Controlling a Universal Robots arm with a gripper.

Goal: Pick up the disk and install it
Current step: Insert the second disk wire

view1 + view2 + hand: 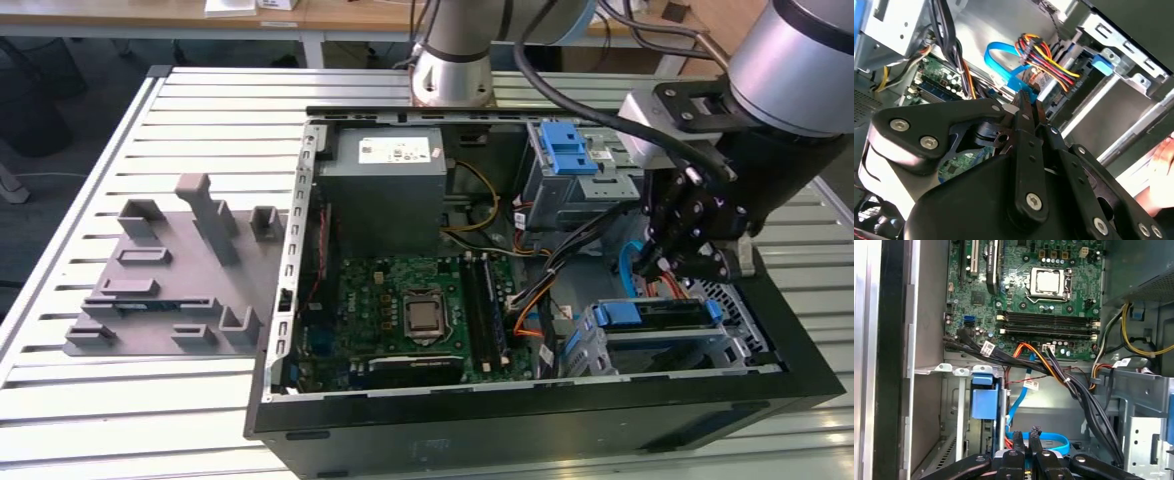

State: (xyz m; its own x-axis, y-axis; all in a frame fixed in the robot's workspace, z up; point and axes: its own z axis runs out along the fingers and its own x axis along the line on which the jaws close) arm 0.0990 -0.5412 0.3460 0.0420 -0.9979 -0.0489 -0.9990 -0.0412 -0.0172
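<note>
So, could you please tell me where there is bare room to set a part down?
Free: the slatted table at the exterior view's left, around the grey fixture, and the strip in front of the case. Crowded: inside the case, where cables and drive bays surround the tool.

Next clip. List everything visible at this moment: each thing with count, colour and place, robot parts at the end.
Computer case: one, black, open, on the slatted table.
Motherboard: one, green, on the case floor.
Power supply: one, grey, at the case's far end.
Disk: one, blue carrier, seated in the drive cage at the exterior view's right.
Blue carrier: one more, in the far bay.
Flat data cable: one, blue, looping beside the gripper.
Wire bundle: one, red, yellow, orange and black.
Fixture plate: one, grey, on the exterior view's left.
Gripper: one, black, shut, holding the blue flat data cable, inside the case.
</note>
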